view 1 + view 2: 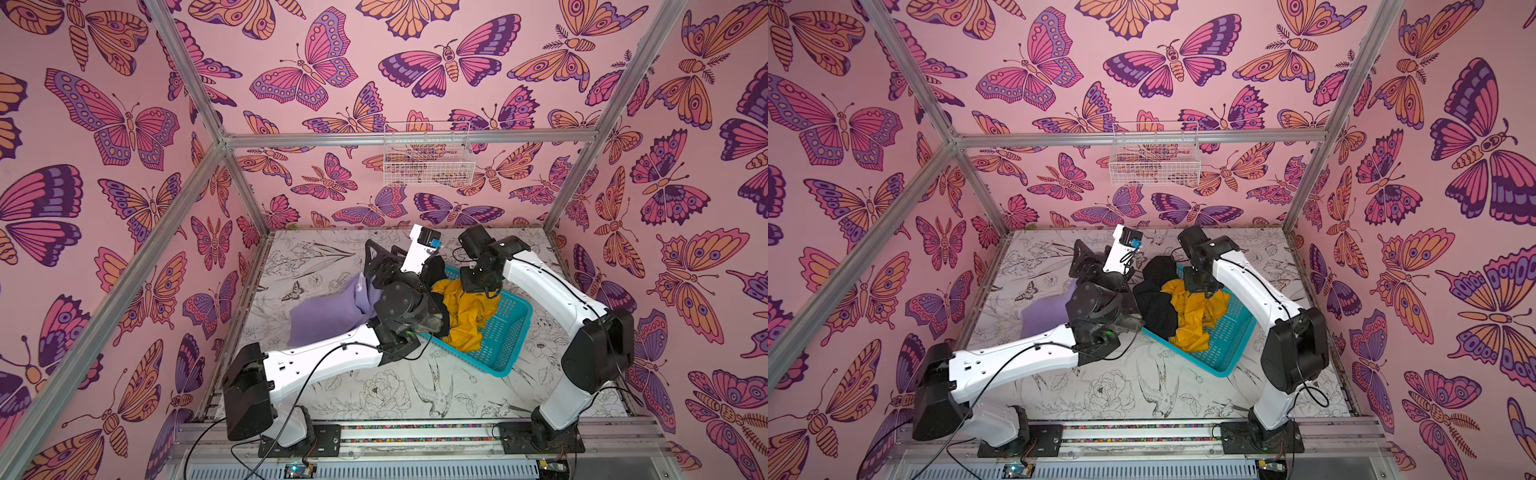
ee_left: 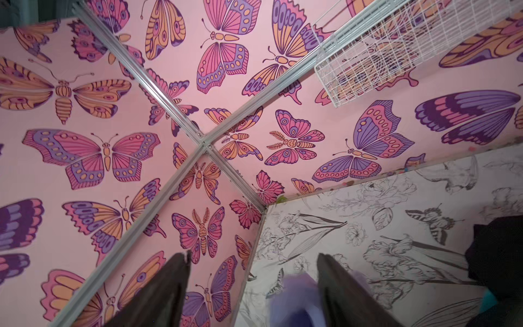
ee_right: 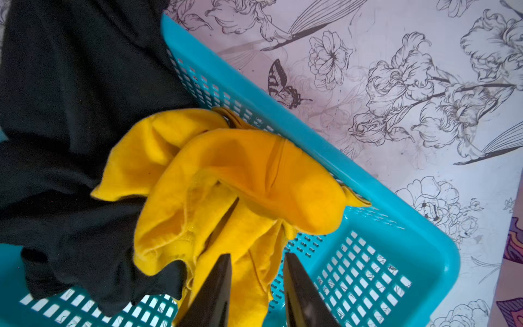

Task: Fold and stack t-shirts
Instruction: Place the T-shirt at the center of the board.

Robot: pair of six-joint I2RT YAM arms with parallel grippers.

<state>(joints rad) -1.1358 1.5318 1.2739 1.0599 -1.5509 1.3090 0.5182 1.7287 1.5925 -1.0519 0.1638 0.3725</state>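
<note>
Basket (image 1: 505,336): yellow shirt (image 1: 465,316) inside, black shirt (image 1: 434,266) over rim | lavender shirt (image 1: 328,316) outside | left tool (image 2: 252,254) apart | right tool (image 3: 257,254) apart

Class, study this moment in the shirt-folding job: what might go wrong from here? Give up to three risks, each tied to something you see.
The left gripper stands open and holds nothing, while the lavender shirt lies crumpled on the table: folding may start from a bad shape.
The right gripper hangs over the bunched yellow shirt, which touches the black shirt; a lift may drag both, or shift the basket.
</note>
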